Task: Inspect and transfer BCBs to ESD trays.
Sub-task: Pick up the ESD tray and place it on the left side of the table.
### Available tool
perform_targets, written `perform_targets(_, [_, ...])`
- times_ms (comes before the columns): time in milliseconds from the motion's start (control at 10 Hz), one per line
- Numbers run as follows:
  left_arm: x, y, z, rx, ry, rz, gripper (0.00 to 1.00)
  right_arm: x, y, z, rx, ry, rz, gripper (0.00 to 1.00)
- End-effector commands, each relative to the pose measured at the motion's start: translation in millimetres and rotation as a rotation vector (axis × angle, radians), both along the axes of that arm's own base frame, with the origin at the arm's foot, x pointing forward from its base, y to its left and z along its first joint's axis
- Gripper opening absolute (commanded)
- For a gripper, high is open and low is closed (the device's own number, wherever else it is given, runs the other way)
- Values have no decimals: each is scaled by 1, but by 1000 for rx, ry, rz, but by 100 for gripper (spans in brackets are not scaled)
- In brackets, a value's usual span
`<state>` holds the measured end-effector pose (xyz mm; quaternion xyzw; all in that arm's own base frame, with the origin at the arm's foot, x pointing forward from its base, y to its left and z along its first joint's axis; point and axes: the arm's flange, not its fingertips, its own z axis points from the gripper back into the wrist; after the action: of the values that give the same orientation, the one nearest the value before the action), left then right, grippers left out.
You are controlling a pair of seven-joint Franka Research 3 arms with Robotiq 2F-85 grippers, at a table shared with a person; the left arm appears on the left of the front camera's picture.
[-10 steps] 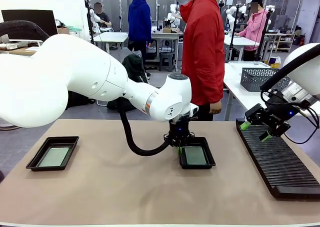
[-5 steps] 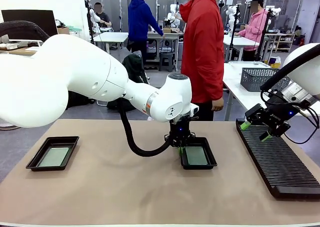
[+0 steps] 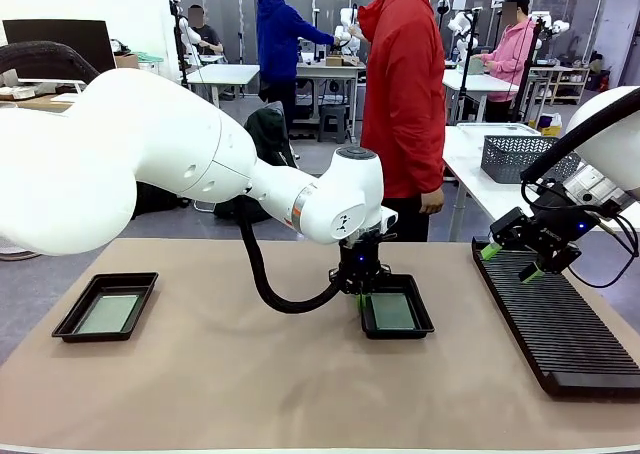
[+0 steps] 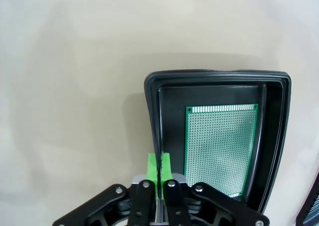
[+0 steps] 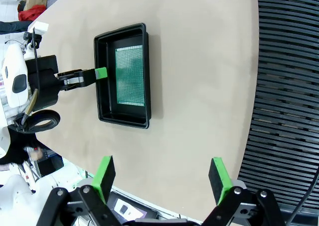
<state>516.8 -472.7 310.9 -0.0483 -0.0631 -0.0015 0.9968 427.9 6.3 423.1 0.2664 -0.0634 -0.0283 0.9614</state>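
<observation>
The left gripper (image 4: 159,166) is pinched tight on the rim of the tray (image 4: 152,111). Its board (image 4: 221,147) lies flat inside, at two o'clock from the fingertips. The right gripper (image 3: 512,260) hangs spread and empty over the rack (image 3: 560,324). Since a second ago, the tray has slid slightly toward three o'clock.
</observation>
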Motion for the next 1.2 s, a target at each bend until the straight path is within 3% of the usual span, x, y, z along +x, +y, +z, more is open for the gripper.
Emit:
perform_targets(0, [1,2,0,14,-9,-7,0,1,2,1,6,9,-24,100])
perform_targets(300, [0,10,3,-66,13,-31,3,1,2,1,6,9,-24,100])
perform_targets(600, [-4,50,16,-144,-12,-40,3,1,2,1,6,9,-24,100])
perform_targets(1100, [-20,165,42,-320,-61,-68,3,1,2,1,6,9,-24,100])
